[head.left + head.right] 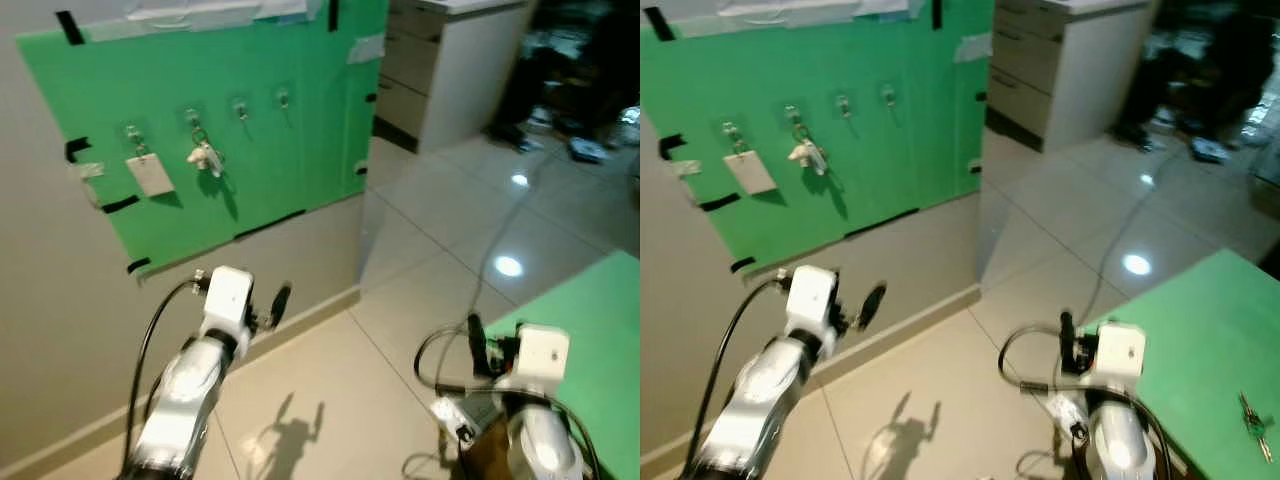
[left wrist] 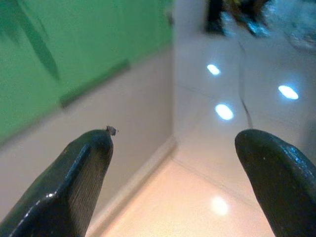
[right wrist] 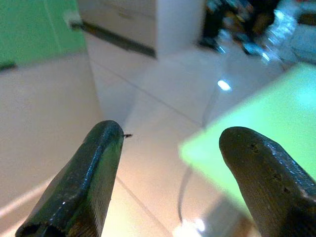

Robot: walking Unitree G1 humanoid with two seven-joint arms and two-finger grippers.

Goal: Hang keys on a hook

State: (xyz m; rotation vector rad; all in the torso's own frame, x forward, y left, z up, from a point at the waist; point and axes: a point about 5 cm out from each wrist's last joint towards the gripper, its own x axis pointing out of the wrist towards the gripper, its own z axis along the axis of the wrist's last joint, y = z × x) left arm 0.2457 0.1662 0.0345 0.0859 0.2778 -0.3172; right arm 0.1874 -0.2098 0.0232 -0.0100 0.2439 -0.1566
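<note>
Left gripper point(image 1: 281, 299) hangs before the wall, below the green board point(image 1: 270, 160), fingers spread, nothing between them. On that board you have four hooks in a row: the left two carry a white tag point(image 1: 150, 173) and a small pale fob point(image 1: 204, 156), the right two, hook point(image 1: 240, 108) and hook point(image 1: 283, 97), stand free. Right gripper point(image 1: 1067, 340) sits at the near left edge of the green table point(image 1: 1200, 330), fingers likewise apart and empty. The keys point(image 1: 1252, 424) lie on that table towards its left end, long axis running roughly away from you. Your right arm is plainly the nearer. Note the keys show in the right eye view; the left eye view cuts them off.
</note>
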